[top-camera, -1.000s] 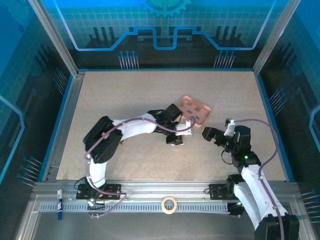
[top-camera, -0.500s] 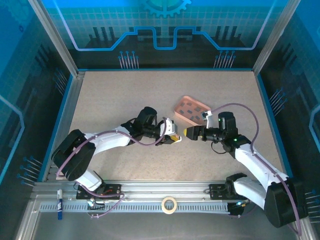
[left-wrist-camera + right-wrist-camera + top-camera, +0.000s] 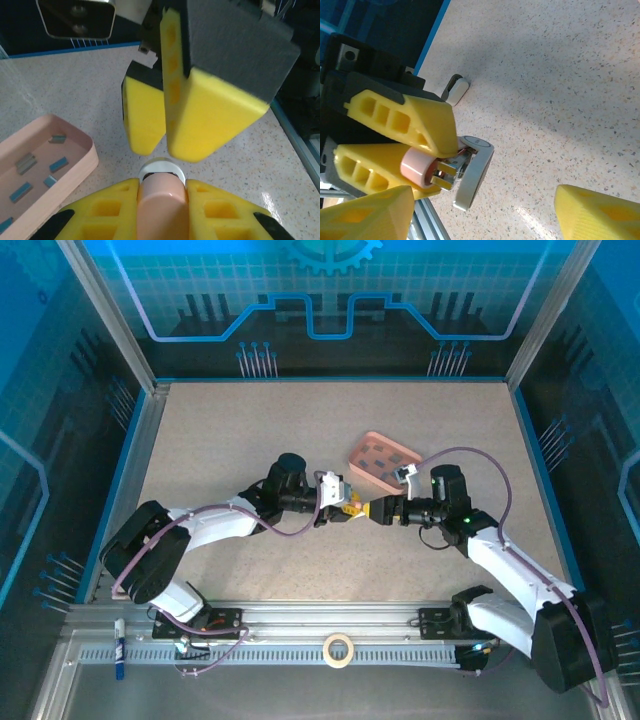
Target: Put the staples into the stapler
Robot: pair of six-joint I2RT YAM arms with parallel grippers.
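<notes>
My left gripper [image 3: 162, 189] is shut on the stapler [image 3: 162, 200], a small pink one with a white end, held well above the table near the middle [image 3: 351, 508]. In the right wrist view the stapler [image 3: 470, 172] hangs open, its white arm swung away from the metal channel. My right gripper [image 3: 485, 217] is open and faces it from the right, fingertips [image 3: 210, 117] just short of the white end, touching nothing. The staples [image 3: 59, 164] are several small grey strips lying in the salmon-pink tray [image 3: 384, 462].
The pink tray's rim [image 3: 85, 165] lies just left of the stapler in the left wrist view, behind both grippers [image 3: 345, 508] seen from above. A small white piece [image 3: 456, 90] lies on the table. A tape roll [image 3: 339, 649] and a marker [image 3: 119, 647] rest on the front rail.
My right arm has swung left and come up to the stapler, its jaws narrowing. My left arm has risen and turned the stapler to face the right gripper.
</notes>
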